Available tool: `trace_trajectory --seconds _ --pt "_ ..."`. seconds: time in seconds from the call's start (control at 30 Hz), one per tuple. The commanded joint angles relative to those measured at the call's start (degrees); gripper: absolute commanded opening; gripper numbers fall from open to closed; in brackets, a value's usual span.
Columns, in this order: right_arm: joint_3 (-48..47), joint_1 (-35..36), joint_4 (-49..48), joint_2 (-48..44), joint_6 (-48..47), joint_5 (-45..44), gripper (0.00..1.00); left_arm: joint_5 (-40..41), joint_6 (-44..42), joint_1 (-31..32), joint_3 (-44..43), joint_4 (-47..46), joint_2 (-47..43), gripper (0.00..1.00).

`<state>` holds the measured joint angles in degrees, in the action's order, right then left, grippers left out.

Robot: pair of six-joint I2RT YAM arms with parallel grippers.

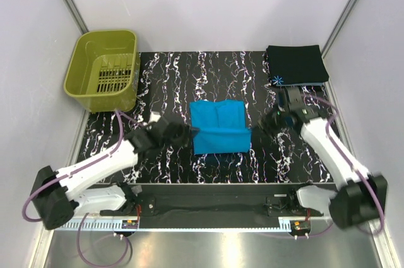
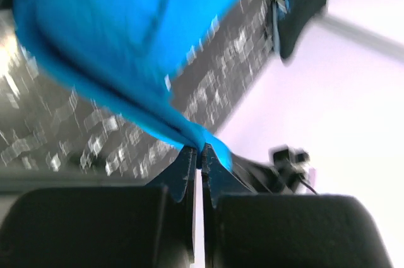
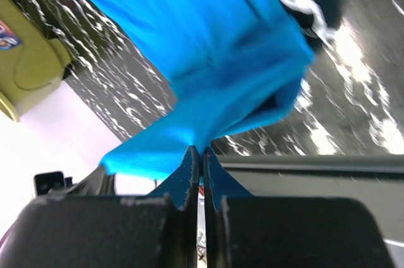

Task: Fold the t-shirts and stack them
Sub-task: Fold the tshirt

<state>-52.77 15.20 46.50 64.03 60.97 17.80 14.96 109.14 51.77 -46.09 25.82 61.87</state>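
Note:
The turquoise-blue t-shirt (image 1: 218,126) lies partly folded in the middle of the table. My left gripper (image 1: 191,131) is at its left edge and is shut on the cloth; the left wrist view shows the shirt (image 2: 126,41) pinched between the jaws (image 2: 201,152). My right gripper (image 1: 257,125) is at its right edge and is also shut on the cloth, as the right wrist view shows with the shirt (image 3: 208,47) caught at the tips (image 3: 201,150). The black t-shirt (image 1: 295,64) lies folded at the far right, its starburst mark (image 1: 276,81) showing.
The olive-green basket (image 1: 104,69) stands at the far left corner and also shows in the right wrist view (image 3: 31,53). White walls close in both sides. The black marbled table (image 1: 170,79) runs between basket and black shirt.

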Motion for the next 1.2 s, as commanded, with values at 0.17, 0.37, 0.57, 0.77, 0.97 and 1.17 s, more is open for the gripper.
trace_trajectory --seconds 0.17,0.37,0.57,0.77,0.97,1.17 --pt "-19.9 -4.8 -5.7 22.7 -8.7 6.4 0.0 -10.0 -14.6 -16.7 -10.2 -3.1 11.3 0.0" --pt "-28.4 -6.3 -5.6 33.9 -10.4 8.6 0.0 -14.7 -20.3 -23.4 -18.9 -3.1 22.3 0.0" --pt "-33.9 -8.7 -5.6 42.2 -12.3 10.6 0.0 -19.6 -23.7 -26.6 -26.5 -3.4 32.9 0.0" --pt "-38.7 -10.5 -5.8 49.1 -14.1 11.7 0.0 -21.8 -25.8 -29.2 -30.4 -3.5 39.6 0.0" --pt "-44.5 -11.4 -6.0 56.3 -15.4 13.5 0.01 -21.3 -28.7 -31.5 -33.7 -3.6 44.4 0.0" --pt "-54.3 -12.4 -8.0 66.2 -21.7 12.1 0.22 -22.3 -43.3 -33.7 -46.9 -2.7 55.8 0.14"
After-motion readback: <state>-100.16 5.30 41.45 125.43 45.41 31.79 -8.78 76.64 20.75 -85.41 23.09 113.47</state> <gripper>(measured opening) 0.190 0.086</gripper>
